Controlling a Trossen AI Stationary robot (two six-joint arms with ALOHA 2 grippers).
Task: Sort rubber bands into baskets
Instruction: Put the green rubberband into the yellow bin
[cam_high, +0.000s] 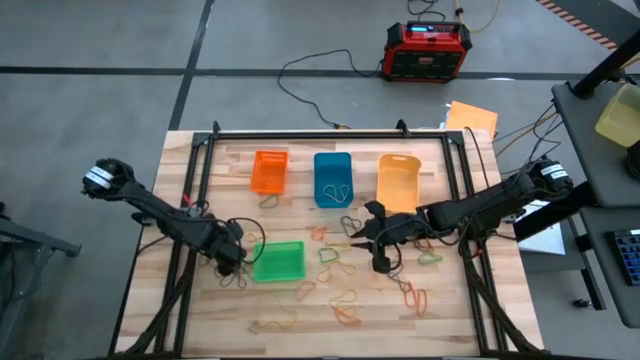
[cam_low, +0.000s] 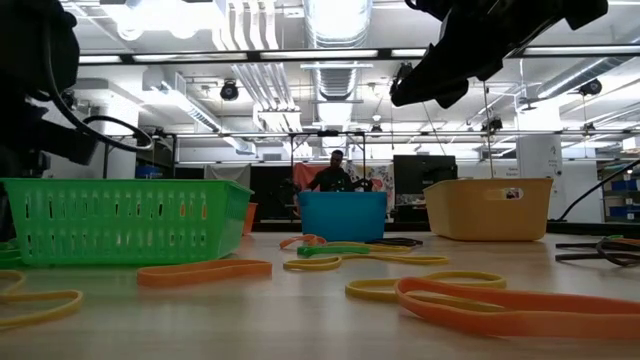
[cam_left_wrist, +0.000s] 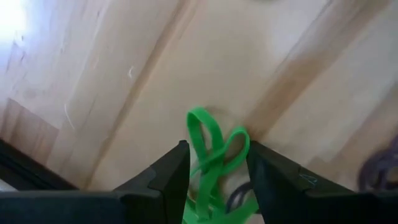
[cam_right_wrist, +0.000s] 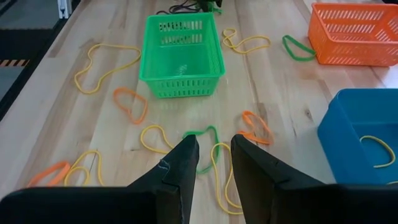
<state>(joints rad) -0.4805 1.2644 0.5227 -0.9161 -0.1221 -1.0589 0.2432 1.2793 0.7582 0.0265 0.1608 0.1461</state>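
The left gripper (cam_left_wrist: 214, 171) is closing on a green rubber band (cam_left_wrist: 211, 155); the band is light and limp, so grip mid-strand. The right gripper (cam_right_wrist: 214, 155) is spread.

An industrial lab: exposed ceiling ducts (cam_low: 335, 20), monitors (cam_low: 418, 176) (dark), concrete floor (cam_high: 100, 100).

Colored rubber bands (cam_high: 345, 297) scattered beside four baskets (cam_high: 277, 261).

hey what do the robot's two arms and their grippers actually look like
Both arms are dark, nearly black, slim and jointed, each with a pale band near the outer end and black cables alongside. The left gripper and right gripper each have two flat, wedge-shaped matte black fingers. No readable markings show.
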